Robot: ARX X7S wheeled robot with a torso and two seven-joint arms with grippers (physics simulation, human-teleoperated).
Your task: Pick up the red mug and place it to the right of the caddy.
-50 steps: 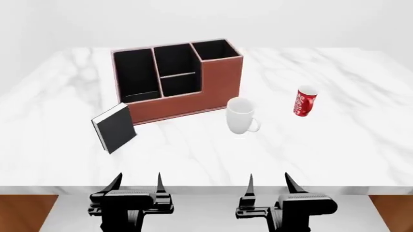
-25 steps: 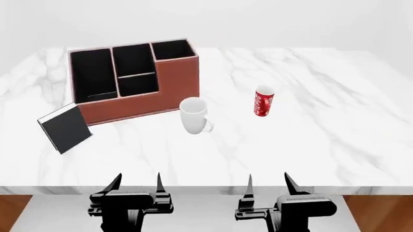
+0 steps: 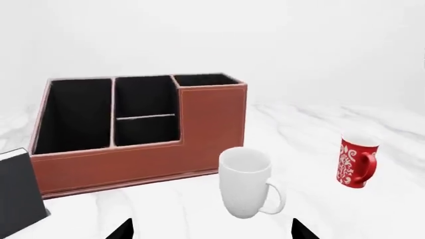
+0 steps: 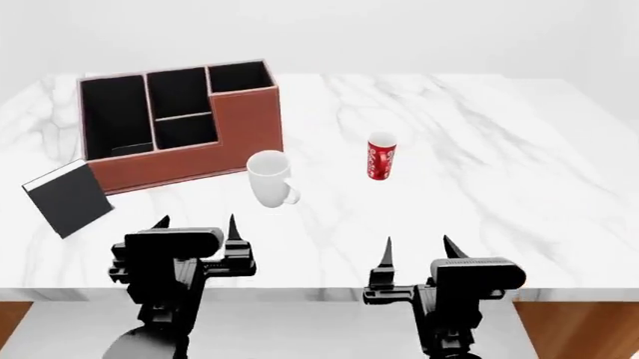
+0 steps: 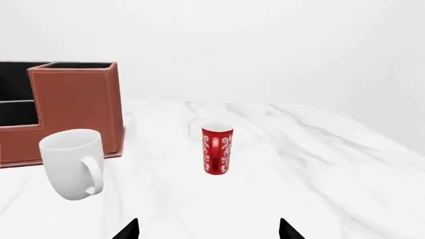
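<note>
Standing upright mid-frame on the marble table (image 4: pixel 479 179), the red mug (image 4: pixel 381 156) is well above and a bit left of the right gripper (image 4: pixel 417 251), which hangs open and empty at lower right, same as the left gripper (image 4: pixel 197 229).

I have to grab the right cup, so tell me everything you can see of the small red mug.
The small red mug with white swirl patterning is a tall, narrow cylinder, glossy like glazed ceramic, with a white inside and a red loop handle. It stands upright on the white marble table, apart from everything: the larger plain white mug sits to its left, the reddish-brown leather-look caddy farther left. Neither gripper touches it.
</note>
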